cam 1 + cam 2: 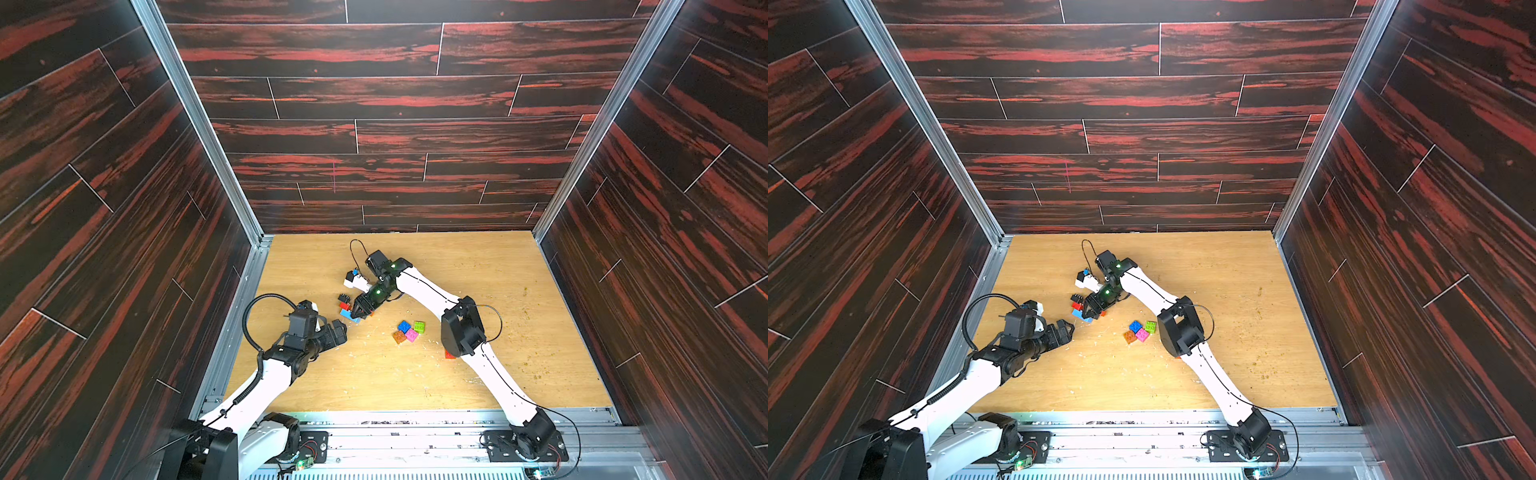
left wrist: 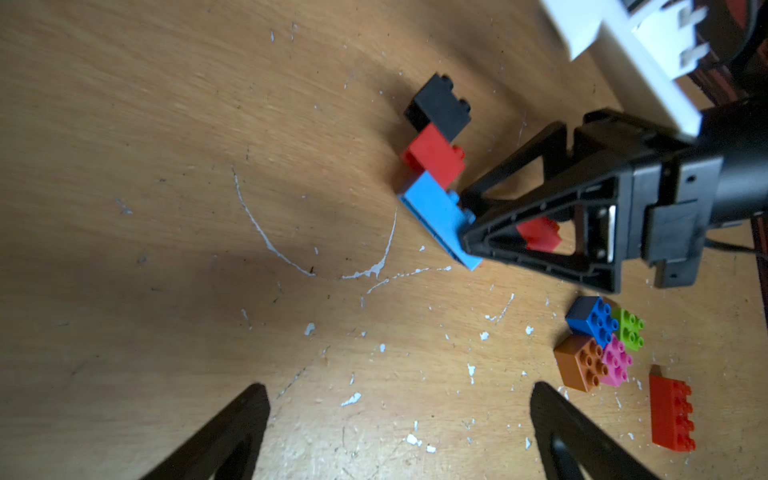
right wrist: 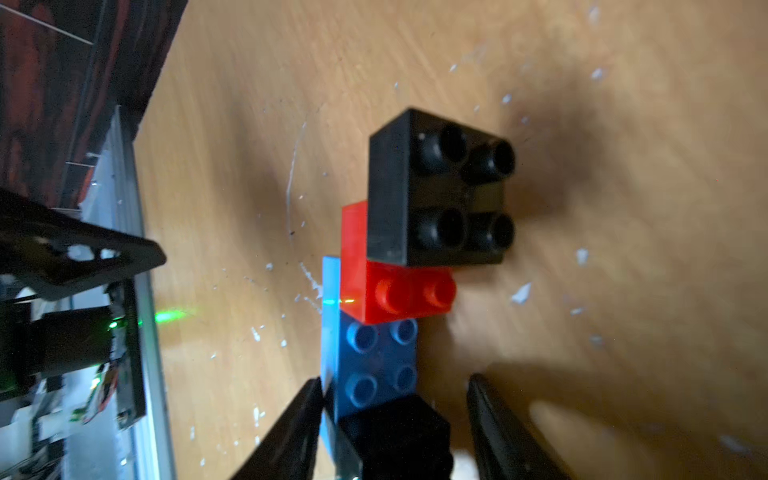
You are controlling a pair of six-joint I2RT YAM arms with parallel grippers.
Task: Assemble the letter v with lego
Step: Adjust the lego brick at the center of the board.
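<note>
Overall, shows dark red-streaked walls (image 1: 395,95) boxing in a pale wooden table (image 1: 519,374). Has the right arm (image 1: 428,286) bent far over toward the middle and the left arm (image 1: 270,378) low at the near left side. Sets the right gripper (image 1: 356,313) tips-down at the near end of the lego, left of the table's middle in both top views. Shows its jaws parted in the right wrist view (image 3: 395,380), released and not clamped: one finger (image 3: 291,428) against the side of the light-blue brick (image 3: 374,357), the other finger (image 3: 498,428) clear of it. Finds a black block (image 3: 395,436) low between them, too blurred to name. Places the left gripper (image 1: 341,331) near that stack but apart from it, jaws spread wide, grasping nothing.

Stacks the lego as steps: light-blue brick flat on the table, small red brick (image 3: 399,291) on its far end, black brick (image 3: 453,187) on the red. Lays the long red brick (image 2: 671,415) flat, partly hidden behind the right arm's elbow in a top view (image 1: 449,354). Groups four small squares touching one another between stack and long red brick: blue square (image 2: 590,318), green square (image 2: 629,330), pink square (image 2: 617,361), orange square (image 2: 579,361). Tucks a loose red brick (image 2: 540,232) just beyond the right gripper, seen through its finger frame. Scatters white flecks (image 2: 353,399) over the wood.
</note>
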